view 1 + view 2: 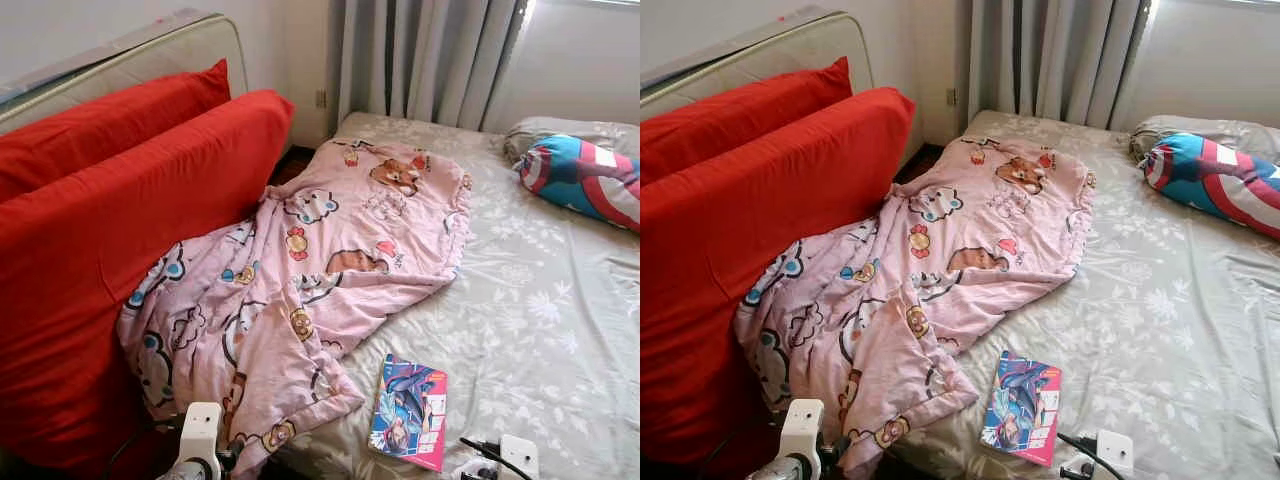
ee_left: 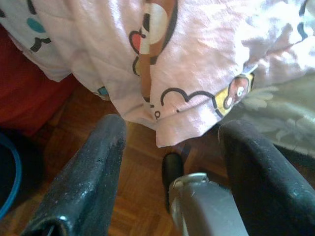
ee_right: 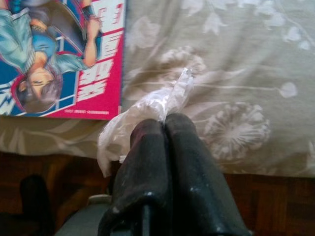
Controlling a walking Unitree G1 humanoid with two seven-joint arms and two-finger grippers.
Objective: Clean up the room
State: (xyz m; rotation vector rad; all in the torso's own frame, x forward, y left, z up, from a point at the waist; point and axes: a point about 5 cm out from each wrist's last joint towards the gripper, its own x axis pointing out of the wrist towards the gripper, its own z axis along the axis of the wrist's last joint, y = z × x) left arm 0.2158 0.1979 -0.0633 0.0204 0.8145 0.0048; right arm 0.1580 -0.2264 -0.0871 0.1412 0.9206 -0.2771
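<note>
The right gripper (image 3: 165,120) hung just off the near edge of the bed (image 1: 540,310), its fingers (image 3: 187,147) clenched on a scrap of clear plastic wrapper (image 3: 162,101) that stuck out ahead of the tips and bulged to one side of them. Only a thin fold seemed to be pinched, so the scrap could slip free on the way to a bin and drop to the wooden floor (image 2: 142,196), and a swing or a jolt while walking would probably be enough to do it.

Just beyond the fingertips and off to one side lay a comic book (image 3: 59,54), flat on the floral sheet near the edge. A careless forward sweep of that arm could nudge it off the bed.

The left gripper (image 2: 170,142) was released, fingers (image 2: 93,167) spread wide and grasping nothing. The hanging corner of the pink cartoon blanket (image 2: 187,78) dangled straight ahead of them, near but apart. Reaching further in could snag the cloth and drag more of the blanket off the bed, against the red cushions (image 1: 120,220) beside it.
</note>
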